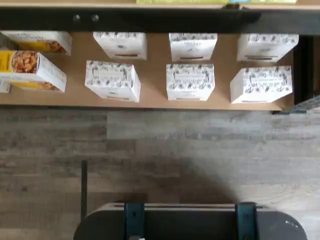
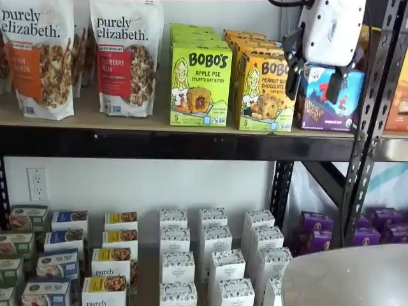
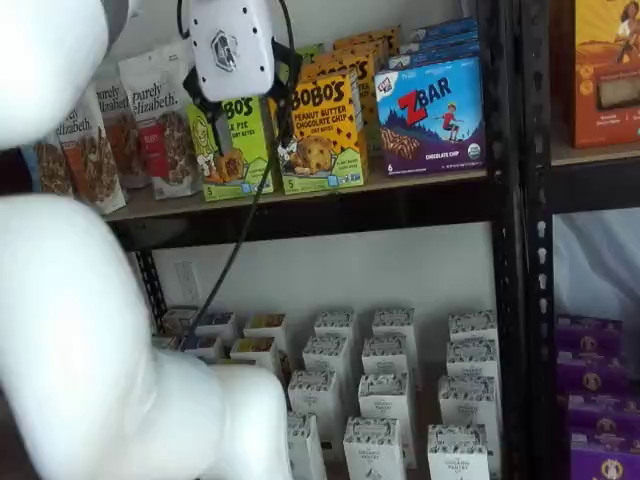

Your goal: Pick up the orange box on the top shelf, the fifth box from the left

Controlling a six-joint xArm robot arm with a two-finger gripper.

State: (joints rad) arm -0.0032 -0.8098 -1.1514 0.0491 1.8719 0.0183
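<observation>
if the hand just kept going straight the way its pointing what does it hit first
The hand hangs fingers-down before the top shelf, between the apple pie box and the orange box. Straight down likely meets that shelf's front edge; depth is unclear.

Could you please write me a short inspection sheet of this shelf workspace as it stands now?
Surface: top shelf, tan board with a black front rail, fully stocked.
Job's things: orange box upright at the shelf front, between the green Bobo's Apple Pie box and the ZBar box; not gripped.
Clutter: granola bags on the same shelf; small white cartons below.
Grippers: gripper in front of the Bobo's boxes, fingers apart, holding nothing.
Cables: black cable hanging from the gripper.
Surroundings: wall outlet; wood-look floor.
</observation>
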